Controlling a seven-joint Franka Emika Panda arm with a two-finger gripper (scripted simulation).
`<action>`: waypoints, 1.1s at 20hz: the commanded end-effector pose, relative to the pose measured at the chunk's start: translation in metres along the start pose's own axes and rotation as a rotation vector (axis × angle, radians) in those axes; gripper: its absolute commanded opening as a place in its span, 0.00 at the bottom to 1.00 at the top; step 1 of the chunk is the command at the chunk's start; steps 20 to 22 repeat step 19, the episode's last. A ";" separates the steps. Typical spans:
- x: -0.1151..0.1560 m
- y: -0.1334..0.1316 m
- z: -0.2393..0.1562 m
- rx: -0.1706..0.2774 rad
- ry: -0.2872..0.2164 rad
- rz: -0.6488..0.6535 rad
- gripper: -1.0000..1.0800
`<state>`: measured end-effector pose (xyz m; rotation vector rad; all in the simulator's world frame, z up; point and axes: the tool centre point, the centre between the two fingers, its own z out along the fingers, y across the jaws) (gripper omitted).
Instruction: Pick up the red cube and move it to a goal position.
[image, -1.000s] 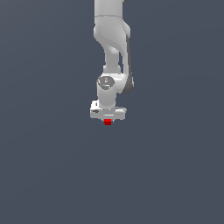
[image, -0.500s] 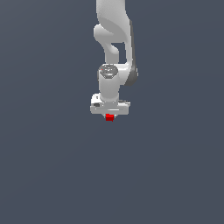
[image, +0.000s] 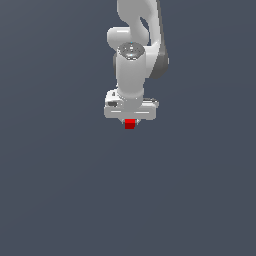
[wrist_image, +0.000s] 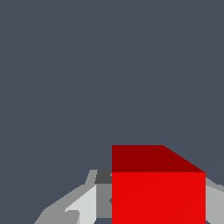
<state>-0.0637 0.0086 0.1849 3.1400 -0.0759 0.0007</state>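
The red cube (image: 130, 124) is a tiny bright red block sticking out just below the white gripper (image: 130, 122) in the exterior view. The gripper hangs from the white arm, and its wide hand covers the cube's upper part. In the wrist view the red cube (wrist_image: 157, 192) fills the space between the grey fingers (wrist_image: 74, 205), which press against its sides. The gripper is shut on the cube, held up off the grey ground.
A plain dark grey surface (image: 60, 190) lies all around. The white arm (image: 134, 55) comes down from the upper middle of the exterior view.
The arm has risen and swung, carrying the cube upward in the exterior view. The cube has stayed between the fingers throughout.
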 end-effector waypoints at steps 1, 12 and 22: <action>0.004 -0.005 -0.025 0.000 0.000 0.000 0.00; 0.018 -0.020 -0.092 0.000 0.000 0.000 0.00; 0.022 -0.023 -0.103 0.000 0.000 0.000 0.00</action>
